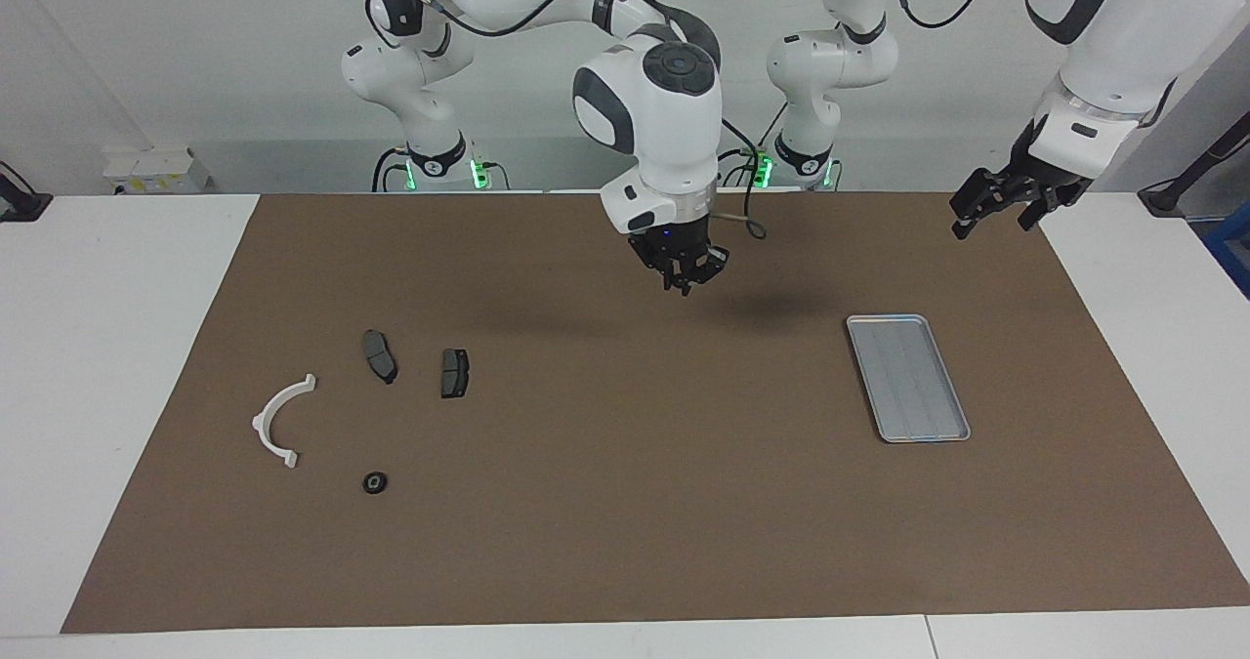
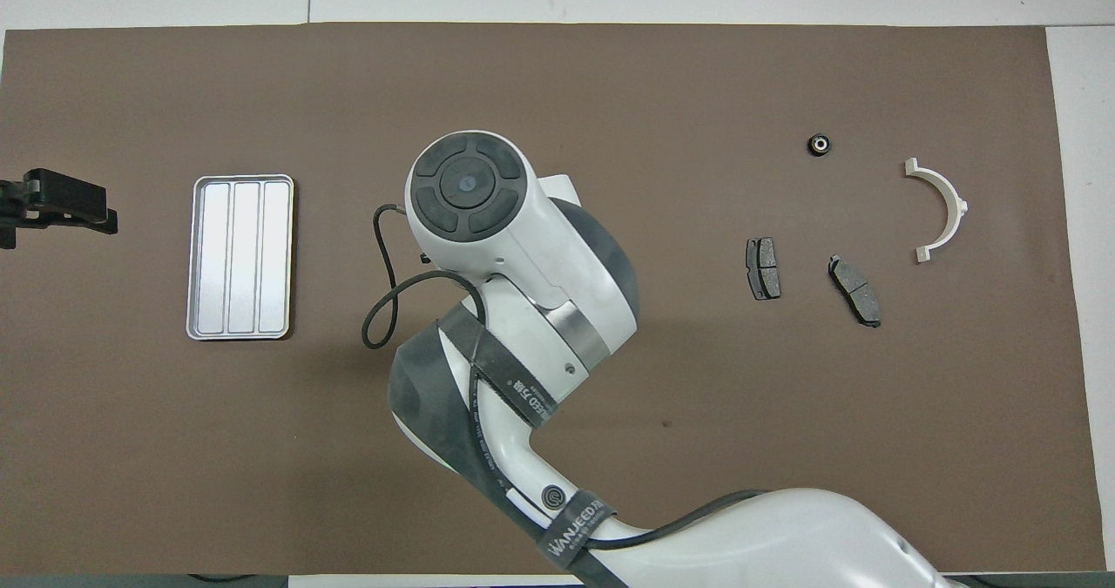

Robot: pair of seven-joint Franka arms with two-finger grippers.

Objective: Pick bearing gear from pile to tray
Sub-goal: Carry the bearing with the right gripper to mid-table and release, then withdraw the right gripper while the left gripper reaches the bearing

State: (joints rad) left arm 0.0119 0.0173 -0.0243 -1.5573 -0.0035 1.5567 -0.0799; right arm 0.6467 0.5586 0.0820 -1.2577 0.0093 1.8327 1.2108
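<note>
The pile lies toward the right arm's end of the mat: a white half-ring bracket (image 1: 278, 423) (image 2: 939, 209), two dark grey brake pads (image 1: 380, 355) (image 1: 454, 373) (image 2: 763, 267) (image 2: 855, 290), and one small black round bearing gear (image 1: 375, 482) (image 2: 818, 145) farthest from the robots. The silver ridged tray (image 1: 907, 378) (image 2: 241, 258) sits toward the left arm's end and holds nothing. My right gripper (image 1: 687, 273) hangs in the air over the mat's middle, between the pile and the tray; in the overhead view its own wrist hides it. My left gripper (image 1: 1004, 212) (image 2: 54, 202) waits open, raised beside the tray's end of the mat.
A brown mat (image 1: 625, 503) covers most of the white table. The right arm's wrist and a looping black cable (image 2: 383, 309) hang over the mat's middle.
</note>
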